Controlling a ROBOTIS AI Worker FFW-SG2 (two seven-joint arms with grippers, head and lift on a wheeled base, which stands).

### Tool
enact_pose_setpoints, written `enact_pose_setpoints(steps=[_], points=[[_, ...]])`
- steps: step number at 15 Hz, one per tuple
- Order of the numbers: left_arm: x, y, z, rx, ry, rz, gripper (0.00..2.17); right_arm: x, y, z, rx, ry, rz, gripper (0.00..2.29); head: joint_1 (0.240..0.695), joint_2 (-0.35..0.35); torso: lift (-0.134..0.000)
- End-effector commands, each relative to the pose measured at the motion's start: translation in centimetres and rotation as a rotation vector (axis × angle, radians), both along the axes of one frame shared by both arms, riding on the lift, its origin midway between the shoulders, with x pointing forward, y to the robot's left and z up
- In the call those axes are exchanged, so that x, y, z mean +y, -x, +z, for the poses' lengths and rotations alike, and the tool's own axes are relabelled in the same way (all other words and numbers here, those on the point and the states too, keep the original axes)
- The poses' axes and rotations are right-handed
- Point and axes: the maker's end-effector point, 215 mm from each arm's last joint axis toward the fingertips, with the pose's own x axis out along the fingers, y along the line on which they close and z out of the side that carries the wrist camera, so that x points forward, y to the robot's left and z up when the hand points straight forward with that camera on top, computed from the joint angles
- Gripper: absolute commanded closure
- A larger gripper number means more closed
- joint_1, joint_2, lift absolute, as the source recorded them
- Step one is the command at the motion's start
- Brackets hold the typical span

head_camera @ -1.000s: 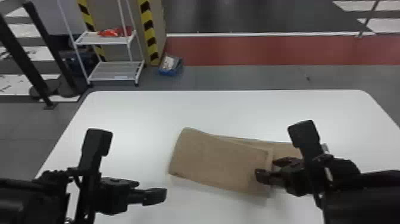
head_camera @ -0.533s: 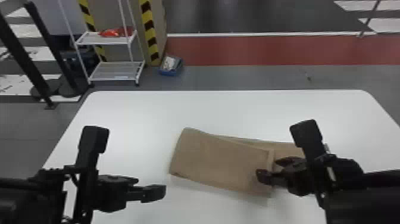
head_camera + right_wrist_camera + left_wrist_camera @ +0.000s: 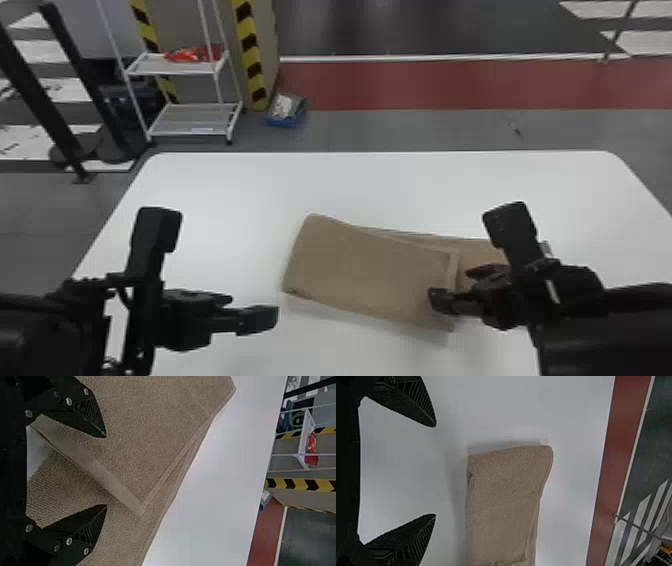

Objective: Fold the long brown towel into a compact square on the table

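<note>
Treat the brown towel (image 3: 370, 270), doubled over slightly askew on the bench (image 3: 380, 190), as light, soft and limp, with layers likely to slip. With both pairs of jaws open and empty, best pinch the folded end (image 3: 307, 255) through every layer.

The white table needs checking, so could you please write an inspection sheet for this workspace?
Surface: white table, rounded far corners.
Job's things: brown towel folded over, layers askew, the lower one sticking out at the right; not yet a compact square.
Clutter on table: nothing seen.
Grippers: left gripper open, left of the towel; right gripper open, at the towel's right part.
Cables: thin black cable looping at the left arm.
Surroundings: white rack and blue box beyond the table.
</note>
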Motion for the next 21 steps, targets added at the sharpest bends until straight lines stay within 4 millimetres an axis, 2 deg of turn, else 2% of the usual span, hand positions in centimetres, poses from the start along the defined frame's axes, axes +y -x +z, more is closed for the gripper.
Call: enact_pose_setpoints(steps=[1,5,10,12,13,21], points=[[0.0,0.2,-0.2,0.01,0.001,-0.001,0.08,0.0,0.0,-0.1,0.003,0.006,-0.002,0.31,0.695,0.052,-0.124],[0.0,0.3,-0.5,0.019,0.003,0.0,0.08,-0.1,-0.3,-0.8,0.019,0.023,0.001,0.33,0.695,0.049,-0.124],[0.0,0.6,-0.8,0.027,0.003,-0.002,0.08,0.1,-0.8,-0.8,0.011,0.028,0.011,0.59,0.695,0.05,-0.124],[0.1,0.6,-0.9,0.029,0.001,-0.002,0.08,0.0,-0.9,-0.8,0.01,0.03,0.009,0.6,0.695,0.051,-0.124],[0.0,0.6,-0.9,0.029,0.001,-0.004,0.08,0.1,-0.8,-0.8,0.01,0.03,0.011,0.7,0.695,0.051,-0.124],[-0.1,1.3,-1.2,0.037,0.003,-0.01,0.08,0.1,-1.2,-0.3,-0.009,0.033,0.007,0.77,0.695,0.049,-0.124]])
